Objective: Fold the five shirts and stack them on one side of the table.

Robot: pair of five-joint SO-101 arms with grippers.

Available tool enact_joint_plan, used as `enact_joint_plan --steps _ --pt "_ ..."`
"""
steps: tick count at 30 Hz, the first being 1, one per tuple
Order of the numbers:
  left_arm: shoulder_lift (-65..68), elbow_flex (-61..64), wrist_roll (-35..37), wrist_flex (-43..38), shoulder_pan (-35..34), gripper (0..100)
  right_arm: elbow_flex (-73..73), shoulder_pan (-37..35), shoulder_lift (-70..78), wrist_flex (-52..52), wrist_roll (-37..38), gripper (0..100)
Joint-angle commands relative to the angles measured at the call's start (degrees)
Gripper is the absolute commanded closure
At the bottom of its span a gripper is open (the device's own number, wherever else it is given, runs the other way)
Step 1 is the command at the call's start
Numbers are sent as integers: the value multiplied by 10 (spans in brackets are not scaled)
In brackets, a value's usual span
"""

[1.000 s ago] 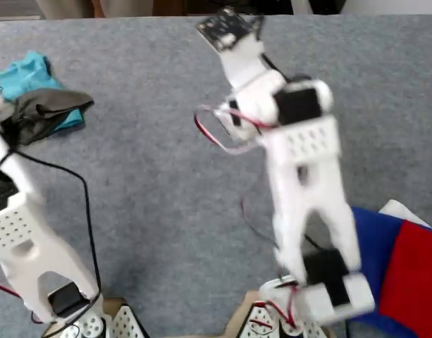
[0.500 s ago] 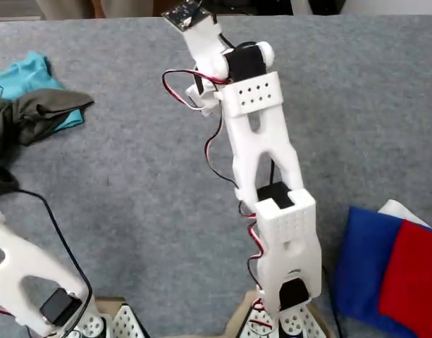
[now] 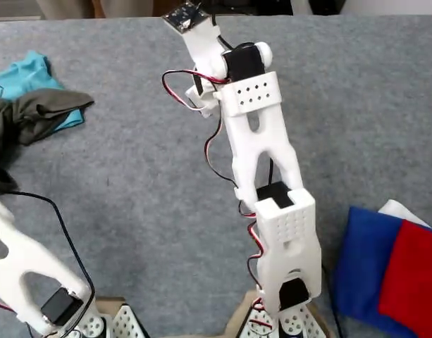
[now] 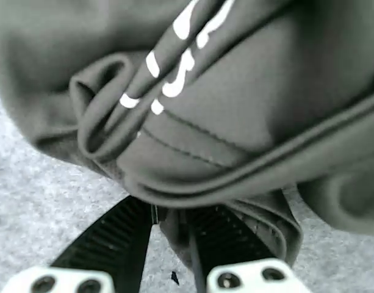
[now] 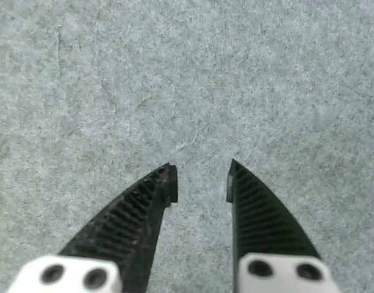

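Observation:
A dark grey shirt [image 3: 34, 114] with white print lies crumpled at the table's far left, partly over a teal shirt [image 3: 27, 73]. My left gripper [image 4: 171, 215] is shut on a fold of the dark grey shirt [image 4: 235, 116], and its fingertips are hidden under the cloth. One edge of that shirt hangs stretched toward the table's left edge. My left arm [image 3: 22, 271] stands at the front left. My right arm [image 3: 254, 127] stretches to the far middle of the table. My right gripper [image 5: 201, 174] is open well above bare grey table [image 5: 193, 73].
A blue shirt [image 3: 362, 264] and a red shirt [image 3: 413, 282] lie folded at the front right, with a white one [image 3: 397, 208] peeking out behind them. Red and black cables [image 3: 180, 88] hang off the right arm. Grey table [image 3: 131, 183] lies between the arms.
My right arm has stretched out and swung left toward the table's far edge. My left arm has come down onto the dark grey shirt, and its gripper has closed on a fold of it.

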Motion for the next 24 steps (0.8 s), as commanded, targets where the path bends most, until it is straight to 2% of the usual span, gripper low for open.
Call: enact_joint_plan --steps 1,5,11,17,24 --pt "-36 -76 4 53 12 981 -1 -1 -1 8 -3 850" --pt "-141 -94 20 53 33 981 -6 16 -2 8 -3 850" --pt "-344 50 20 53 128 981 -1 91 -2 8 -5 850" --pt "-569 227 48 51 271 981 8 175 -19 9 -4 850" --pt "-766 350 64 49 505 981 93 246 -104 9 8 850"
